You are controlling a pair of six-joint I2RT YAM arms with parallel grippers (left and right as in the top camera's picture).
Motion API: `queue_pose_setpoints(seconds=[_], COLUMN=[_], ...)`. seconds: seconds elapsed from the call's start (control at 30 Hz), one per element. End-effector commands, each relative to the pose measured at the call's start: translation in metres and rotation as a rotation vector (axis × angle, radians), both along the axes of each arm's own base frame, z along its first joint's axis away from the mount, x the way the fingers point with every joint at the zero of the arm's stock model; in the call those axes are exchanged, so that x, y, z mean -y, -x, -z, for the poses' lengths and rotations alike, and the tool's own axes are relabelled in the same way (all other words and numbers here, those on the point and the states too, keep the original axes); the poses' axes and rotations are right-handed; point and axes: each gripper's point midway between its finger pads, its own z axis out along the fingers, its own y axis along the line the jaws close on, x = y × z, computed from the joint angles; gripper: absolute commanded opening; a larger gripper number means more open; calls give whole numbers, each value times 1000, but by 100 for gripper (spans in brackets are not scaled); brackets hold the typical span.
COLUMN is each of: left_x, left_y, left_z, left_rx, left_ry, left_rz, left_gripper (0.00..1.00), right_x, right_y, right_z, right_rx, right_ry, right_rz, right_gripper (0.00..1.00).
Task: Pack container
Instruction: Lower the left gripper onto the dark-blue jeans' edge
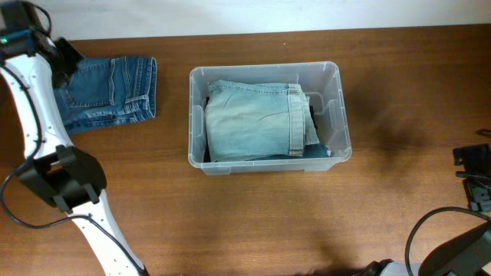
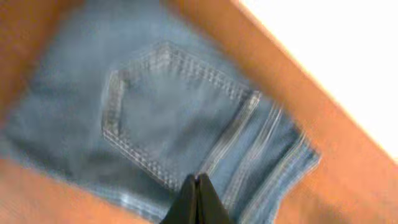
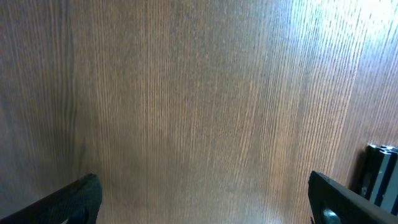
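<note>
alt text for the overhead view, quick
A clear plastic container holding folded light-wash jeans sits at the centre of a wooden table. Darker folded jeans lie at far left, by the left pincer.

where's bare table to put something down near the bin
Free: the table in front of the container, and the wide stretch between its right wall and the right arm. Crowded: the left end, taken by dark jeans and the left arm; the container itself is filled with light jeans.
</note>
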Motion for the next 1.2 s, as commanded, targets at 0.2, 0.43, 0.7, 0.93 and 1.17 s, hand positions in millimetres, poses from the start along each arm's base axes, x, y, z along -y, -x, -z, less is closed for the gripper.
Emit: queue_pose_setpoints(seconds=[0.2,0.43,0.7,0.93,1.17], left_x=[-53,-76,-89,-49,21], left_y=[-7,5,27,54,58], left_z=[36,125,151,170,191], left_rx=[-99,-256,-340,-423,-478], left_ry=[-273,-234,-198,53,376], left_rz=[-13,-36,-67,-162,-133], left_gripper=[1,1,1,1,1], right_x=[2,2,2,2,2], right_y=[3,3,3,3,3], right_z=[-2,-2,-2,-2,-2], right_rx=[-2,-2,-2,-2,-2], right_ry=[13,13,13,13,13], right_rz=[16,16,16,16,16], right_gripper=[98,98,98,98,98])
